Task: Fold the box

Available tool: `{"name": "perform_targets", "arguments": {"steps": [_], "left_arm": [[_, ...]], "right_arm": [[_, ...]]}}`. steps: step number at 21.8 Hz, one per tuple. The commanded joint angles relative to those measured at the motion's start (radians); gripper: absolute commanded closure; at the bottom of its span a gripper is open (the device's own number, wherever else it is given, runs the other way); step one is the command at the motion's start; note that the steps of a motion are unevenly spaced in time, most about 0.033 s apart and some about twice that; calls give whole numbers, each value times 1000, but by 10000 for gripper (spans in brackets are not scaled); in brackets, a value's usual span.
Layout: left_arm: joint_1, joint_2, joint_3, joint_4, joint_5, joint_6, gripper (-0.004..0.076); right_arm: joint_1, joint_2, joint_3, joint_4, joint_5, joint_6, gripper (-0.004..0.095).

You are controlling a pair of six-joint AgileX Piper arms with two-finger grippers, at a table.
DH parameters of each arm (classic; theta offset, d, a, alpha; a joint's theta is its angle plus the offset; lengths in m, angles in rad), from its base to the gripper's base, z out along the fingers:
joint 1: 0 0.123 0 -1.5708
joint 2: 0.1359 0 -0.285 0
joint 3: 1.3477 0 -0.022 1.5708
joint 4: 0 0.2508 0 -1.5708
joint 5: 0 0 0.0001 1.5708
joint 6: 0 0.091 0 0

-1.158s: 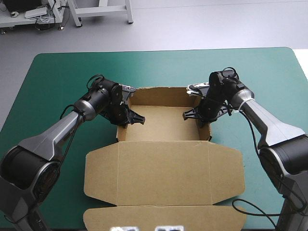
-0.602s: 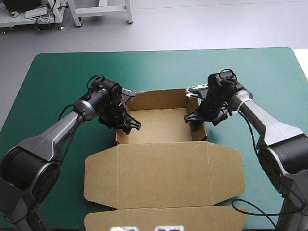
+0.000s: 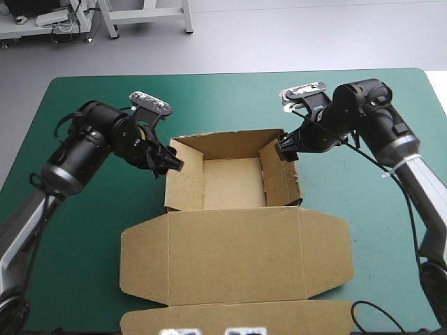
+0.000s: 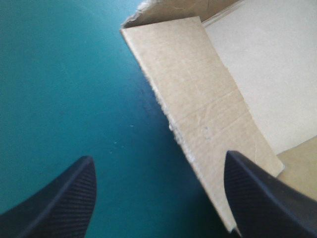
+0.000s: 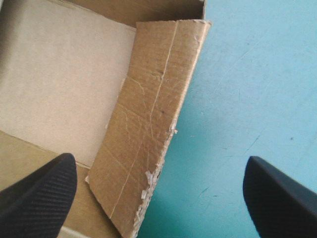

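High view: at the middle of the teal-green cover (image 3: pixel 98 105), the box (image 3: pixel 234 183) standing as an open brown tray, 4 walls raised, bare board for a floor, lid (image 3: pixel 237 255) flat toward the near edge. Left gripper (image 3: pixel 171 162) just outside one end, right gripper (image 3: pixel 286 146) at the other; contact unclear.

Left wrist view: left gripper (image 4: pixel 158 156) wide open, gripping nothing, above cover and a ragged-edged side wall (image 4: pixel 208 104).

Right wrist view: right gripper (image 5: pixel 159 157) equally wide, empty, 2 black fingers straddling the opposite side wall (image 5: pixel 148 129).
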Motion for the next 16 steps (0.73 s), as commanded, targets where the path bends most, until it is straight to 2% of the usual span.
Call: {"name": "perform_targets", "arguments": {"steps": [1,2,4,5,6,7,13,16], "left_arm": [[-9,-127,-36,19,81,10,223],[-9,-157,-26,3,82,24,253],[-9,-267,26,-46,80,81,433],[-9,-335,75,-39,80,87,605],[-9,-360,96,-36,80,87,686],[-9,-426,159,-32,80,90,728],[-9,-650,459,-38,80,55,732],[-9,-762,623,-38,39,17,732]], "right_arm": [[3,-112,-35,12,13,-24,70],[3,-127,-35,12,13,-31,70],[3,-155,-35,12,13,-34,70],[3,-159,-35,8,13,-34,70],[3,-159,-35,6,13,-34,70],[3,-157,-31,6,13,-34,70],[3,-80,-13,6,11,-34,70],[3,6,-13,17,-2,-34,70]]}}
